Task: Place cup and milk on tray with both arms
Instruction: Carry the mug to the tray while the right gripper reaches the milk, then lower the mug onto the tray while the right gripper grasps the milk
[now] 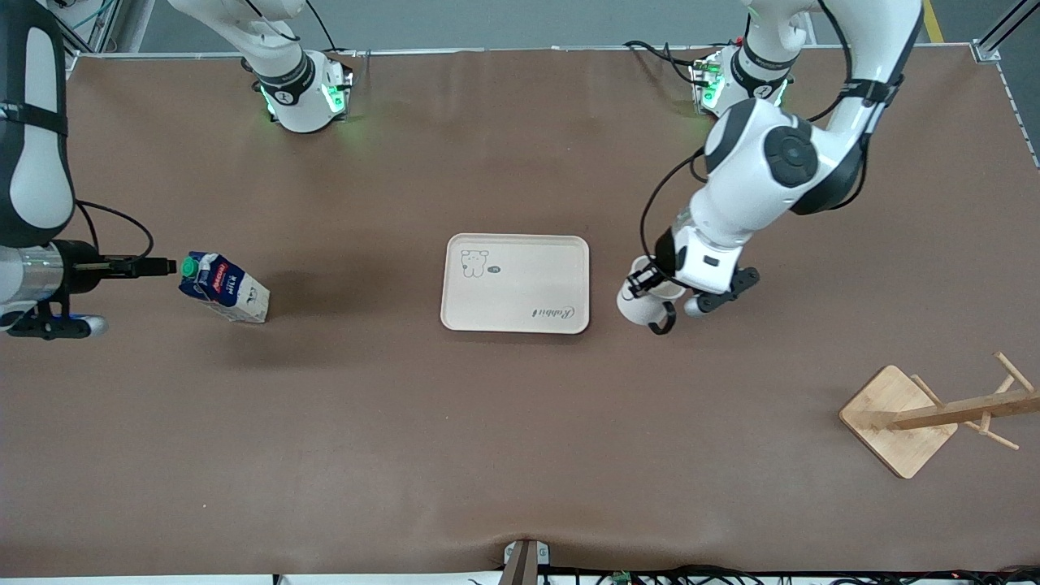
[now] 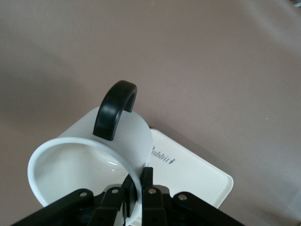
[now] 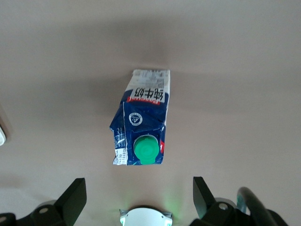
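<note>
Left end effector (image 1: 660, 302) clamped on the rim of the cup (image 1: 638, 306), held over the counter (image 1: 520, 439) just beside the tray (image 1: 515, 283), at the edge toward the left arm's end. Cup handle (image 2: 114, 109) points away from the fingers (image 2: 149, 193). Right end effector (image 3: 138, 195) spread wide and empty, just above the milk (image 1: 224, 288), which stands on the counter directly below it.

Cursive "Rabbit" on tray (image 1: 520, 268), "纯牛奶", seemingly "MILK", on milk carton (image 3: 141, 120)
</note>
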Tool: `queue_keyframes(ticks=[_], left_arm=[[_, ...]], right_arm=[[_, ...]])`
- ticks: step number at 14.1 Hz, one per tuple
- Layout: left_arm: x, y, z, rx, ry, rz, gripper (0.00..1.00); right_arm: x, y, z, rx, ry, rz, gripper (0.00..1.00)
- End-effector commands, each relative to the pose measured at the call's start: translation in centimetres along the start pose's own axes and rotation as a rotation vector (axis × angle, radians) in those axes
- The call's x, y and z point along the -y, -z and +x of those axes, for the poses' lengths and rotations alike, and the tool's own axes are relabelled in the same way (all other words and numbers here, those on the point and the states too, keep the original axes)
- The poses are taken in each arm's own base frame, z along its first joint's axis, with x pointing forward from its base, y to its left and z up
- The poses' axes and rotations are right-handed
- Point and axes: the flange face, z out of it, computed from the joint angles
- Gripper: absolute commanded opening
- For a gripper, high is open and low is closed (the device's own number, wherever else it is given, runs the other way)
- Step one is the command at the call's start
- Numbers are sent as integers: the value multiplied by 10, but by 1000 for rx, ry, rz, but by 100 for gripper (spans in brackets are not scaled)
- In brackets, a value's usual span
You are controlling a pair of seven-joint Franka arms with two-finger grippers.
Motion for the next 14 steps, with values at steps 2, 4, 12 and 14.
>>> queue_keyframes(ticks=[2,4,12,14], left_arm=[[-21,-39,-42,-2,169,79,0],[-33,-64,-64,26,247,126,0],[-59,-148,-106,83,448,221,0],[-54,-159,-107,89,454,250,0]], right_arm=[[4,-21,1,35,-7,18,100],[4,-22,2,22,-6,14,100],[21,-55,-9,-64,10,-12,100],[27,-65,-10,-49,18,-16,100]])
